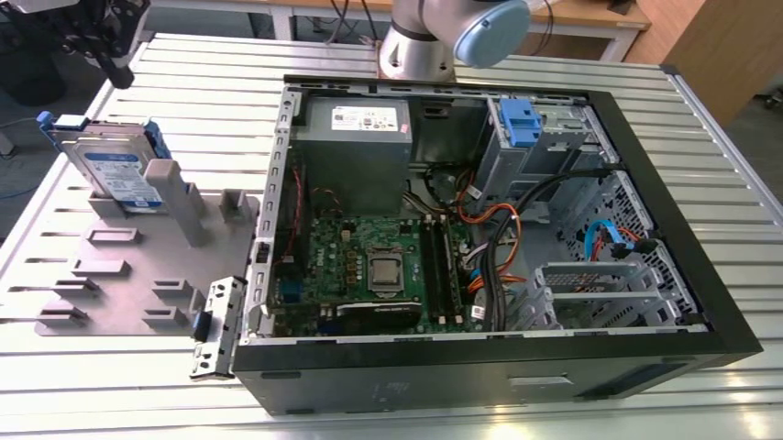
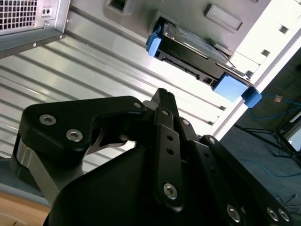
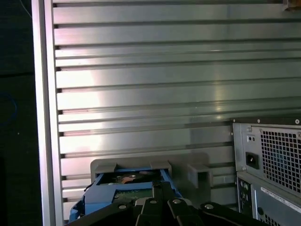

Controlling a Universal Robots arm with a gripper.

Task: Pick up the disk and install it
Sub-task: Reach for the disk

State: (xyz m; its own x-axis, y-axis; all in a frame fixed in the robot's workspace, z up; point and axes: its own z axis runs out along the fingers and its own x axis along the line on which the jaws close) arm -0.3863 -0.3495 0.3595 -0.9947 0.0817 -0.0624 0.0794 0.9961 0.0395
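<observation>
Leaning in the grey rack [image 1: 135,275] at the exterior view's left, the disk [image 1: 116,170] sits near the counter's [image 1: 208,92] left edge, with bare slats running right toward the computer case [image 1: 490,357]. Your tool [image 2: 162,94] hangs just beyond it, clear of it, fingers pressed together on nothing.

I read disk [image 1: 116,170] silver-grey, white-and-blue label, blue rails | table [image 1: 183,82] ribbed silver | gripper [image 2: 162,94] black | motherboard [image 1: 355,261] green | case [image 1: 490,353] black | stand [image 1: 123,275] grey
</observation>
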